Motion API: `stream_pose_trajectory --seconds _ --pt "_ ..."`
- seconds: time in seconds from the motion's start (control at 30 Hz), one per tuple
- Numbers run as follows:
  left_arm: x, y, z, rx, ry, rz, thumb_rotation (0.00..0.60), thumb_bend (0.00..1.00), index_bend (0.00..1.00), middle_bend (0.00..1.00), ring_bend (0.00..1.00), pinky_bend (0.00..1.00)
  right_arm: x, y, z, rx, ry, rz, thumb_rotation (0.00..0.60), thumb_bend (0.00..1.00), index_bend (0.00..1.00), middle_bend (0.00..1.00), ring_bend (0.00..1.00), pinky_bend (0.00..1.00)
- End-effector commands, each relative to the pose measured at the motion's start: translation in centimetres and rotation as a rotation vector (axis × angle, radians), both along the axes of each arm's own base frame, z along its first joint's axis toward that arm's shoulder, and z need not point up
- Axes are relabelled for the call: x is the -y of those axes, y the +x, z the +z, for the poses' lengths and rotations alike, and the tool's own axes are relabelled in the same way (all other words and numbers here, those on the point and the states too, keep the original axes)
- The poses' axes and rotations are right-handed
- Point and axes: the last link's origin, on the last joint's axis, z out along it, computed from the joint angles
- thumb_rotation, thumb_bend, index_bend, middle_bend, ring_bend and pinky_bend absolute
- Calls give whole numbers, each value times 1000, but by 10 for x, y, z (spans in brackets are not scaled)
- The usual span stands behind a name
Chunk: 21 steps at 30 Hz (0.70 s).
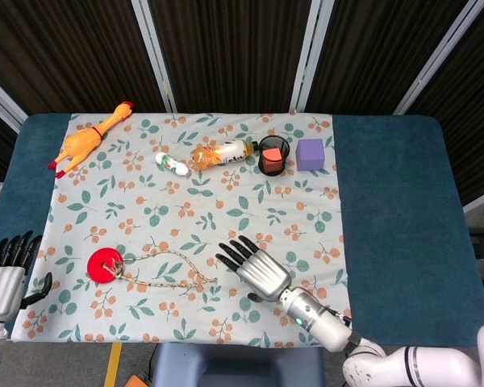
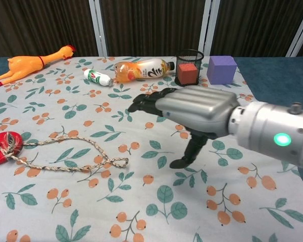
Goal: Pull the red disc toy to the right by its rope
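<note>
Dark slatted panels close off the back of the scene, and in front of them a blue surface (image 1: 387, 201) carries a leaf-and-berry patterned cloth (image 1: 250, 218). At far left, the left hand (image 1: 4, 278) rests off the cloth's near corner, its fingers apart and holding nothing. On the near-left part of the cloth lies the red disc toy (image 1: 105, 264), flat, with the rope (image 1: 165, 270) knotted at its centre. The rope's long axis runs roughly left to right: it leaves the disc toward the right in a slack, wavy line and ends in a narrow loop (image 2: 116, 162) pointing right, its end just left of the right hand. The right hand (image 1: 256, 268) hovers over the near middle of the cloth, palm down, fingers (image 2: 146, 101) spread wide and extended toward the loop, thumb hanging below; it grips nothing, and the chest view shows a clear gap between it and the rope. Judged from this layout, the task is at its approach stage: the rope is not yet grasped, the disc sits at the left, and grasping the loop and drawing it rightward remain. Along the far edge, left to right, lie a rubber chicken (image 1: 89, 141), a small white bottle (image 1: 172, 164), an orange drink bottle (image 1: 222, 152), a mesh cup (image 1: 274, 155) and a purple cube (image 1: 310, 154).
</note>
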Motion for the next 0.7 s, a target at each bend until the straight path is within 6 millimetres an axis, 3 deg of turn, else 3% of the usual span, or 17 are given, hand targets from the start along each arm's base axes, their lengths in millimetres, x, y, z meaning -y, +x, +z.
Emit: stream_pose_trajectory --seconds 0.03,0.23,0.7 --pt "2 -3 2 -1 5 10 331 499 0 17 0 28 8 20 -20 -20 52 12 600 280 0 0 0 0" --pt "4 -10 8 -3 21 28 331 501 0 18 0 27 15 29 -40 -51 109 -17 600 281 0 17 0 0" --pt "9 -20 12 -1 36 61 333 504 0 17 0 27 17 28 -57 -94 165 -44 600 281 0 248 0 0"
